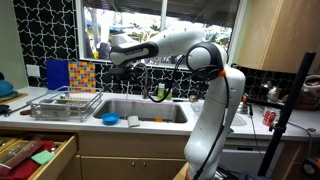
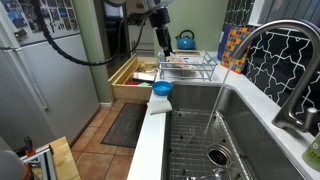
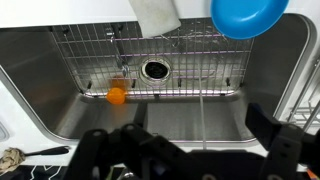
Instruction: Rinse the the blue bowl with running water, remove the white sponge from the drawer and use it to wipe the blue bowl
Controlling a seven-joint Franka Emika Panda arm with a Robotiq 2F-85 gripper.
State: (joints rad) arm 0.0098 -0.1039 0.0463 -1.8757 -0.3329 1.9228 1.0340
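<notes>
The blue bowl sits on the front rim of the sink. The white sponge lies beside it on the same rim, not in the drawer. The wooden drawer stands pulled out below the counter. My gripper hangs open and empty high above the sink, apart from bowl and sponge. A thin stream of water runs from the faucet into the basin.
A wire dish rack stands on the counter beside the sink. A wire grid covers the basin floor, with a small orange object on it. A blue kettle stands behind the rack.
</notes>
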